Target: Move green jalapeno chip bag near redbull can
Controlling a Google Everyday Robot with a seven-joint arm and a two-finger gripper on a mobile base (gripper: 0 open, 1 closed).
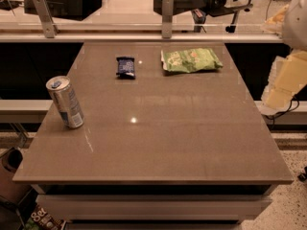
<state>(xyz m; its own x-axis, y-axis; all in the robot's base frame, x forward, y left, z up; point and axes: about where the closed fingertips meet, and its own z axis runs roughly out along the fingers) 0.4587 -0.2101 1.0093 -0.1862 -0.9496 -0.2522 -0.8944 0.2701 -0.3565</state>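
Observation:
The green jalapeno chip bag point(192, 60) lies flat at the far side of the brown table point(182, 143), right of centre. The redbull can point(65, 102), silver with blue panels, stands at the table's left edge, leaning slightly in this view, far from the bag. My gripper is in view, open. Its pale fingers and part of my arm point(288, 78) show at the right edge of the frame, beside the table and away from both objects.
A small dark blue packet point(125, 66) lies at the far side, left of the bag. A glass rail with metal posts point(167, 17) runs behind the table. A bin point(12, 174) stands on the floor at the lower left.

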